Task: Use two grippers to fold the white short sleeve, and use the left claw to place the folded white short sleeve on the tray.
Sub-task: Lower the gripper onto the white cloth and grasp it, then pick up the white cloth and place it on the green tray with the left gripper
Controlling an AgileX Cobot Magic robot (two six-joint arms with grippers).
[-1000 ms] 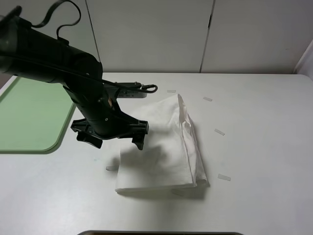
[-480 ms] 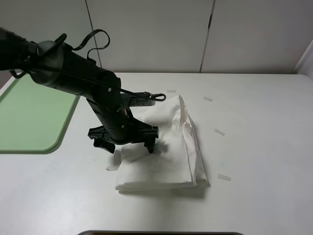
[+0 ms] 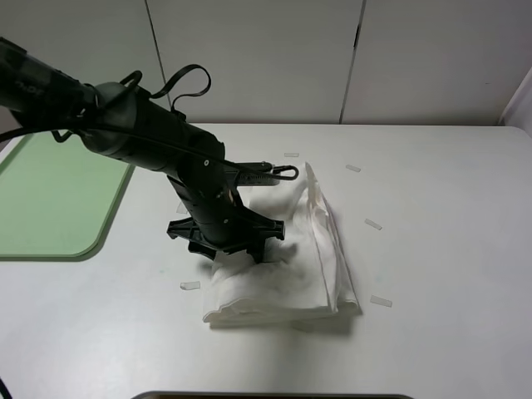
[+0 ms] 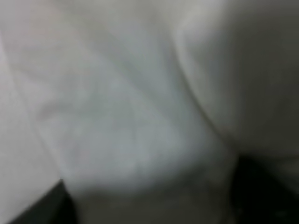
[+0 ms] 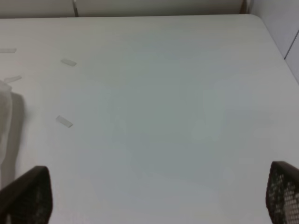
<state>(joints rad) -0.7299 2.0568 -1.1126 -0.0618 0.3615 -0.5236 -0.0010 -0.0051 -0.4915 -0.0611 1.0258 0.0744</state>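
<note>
the left claw (image 3: 231, 248) is pressed down into the near-left part of the folded white shirt (image 3: 291, 249), its black fingers sunk among the cloth. whether they have clamped on the fabric or only straddle it i cannot tell: the left wrist view is filled with blurred white cloth and shows no clear fingertip. the shirt lies under the claw and out to its right, already doubled into a thick, rumpled rectangle on the worktop (image 3: 432, 249), so the folding looks done. small tape strips (image 3: 373, 224) lie on the worktop beyond the shirt's right edge. well off to the claw's left sits the green tray (image 3: 50, 199), with nothing on the part in view. the right claw (image 5: 154, 196) is far out to the right over bare worktop, its fingers wide apart and holding nothing. what is left, as i judge it, is to secure the grip, lift the bundle without it unfolding and carry it over to the tray.
</note>
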